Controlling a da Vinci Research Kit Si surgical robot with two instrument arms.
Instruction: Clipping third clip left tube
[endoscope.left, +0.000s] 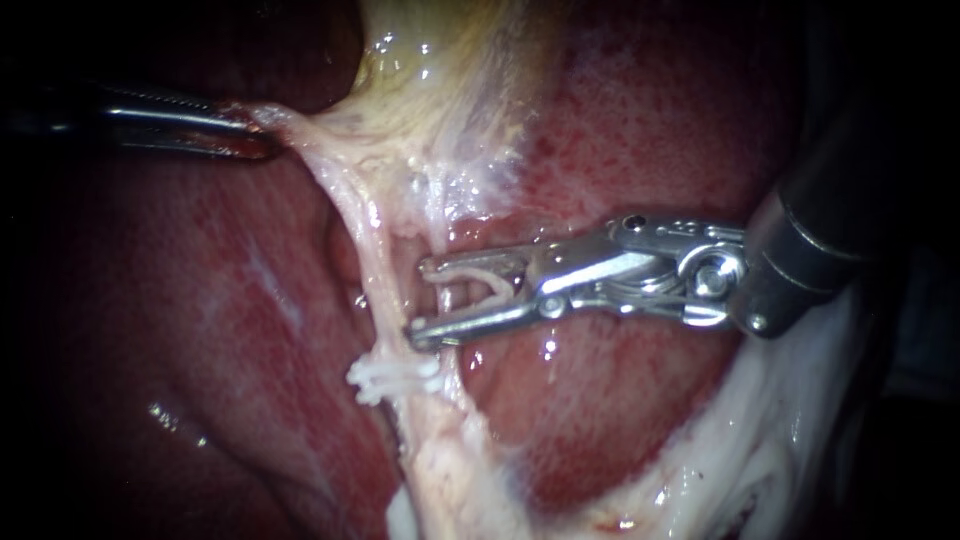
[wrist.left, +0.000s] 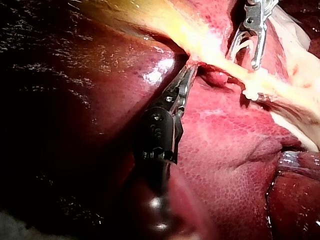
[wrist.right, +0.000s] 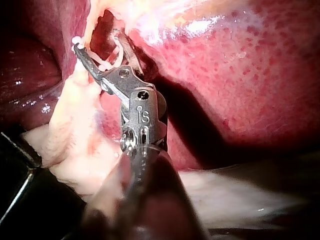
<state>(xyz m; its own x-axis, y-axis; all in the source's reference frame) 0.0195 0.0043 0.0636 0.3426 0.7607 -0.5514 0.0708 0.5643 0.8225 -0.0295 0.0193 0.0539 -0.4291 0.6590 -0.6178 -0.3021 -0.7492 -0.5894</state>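
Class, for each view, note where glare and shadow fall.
Endoscope view: glare on the wet gallbladder, shaft of the left instrument in shadow. Left wrist view: a glint on the liver, darkness beside it. Right wrist view: deep shadow beside the right instrument.

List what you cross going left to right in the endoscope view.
Going right: left instrument, slim metal jaws shut on a pale tissue strand → pale stretched tube → right instrument, silver jaws holding an open white clip → its dark shaft.
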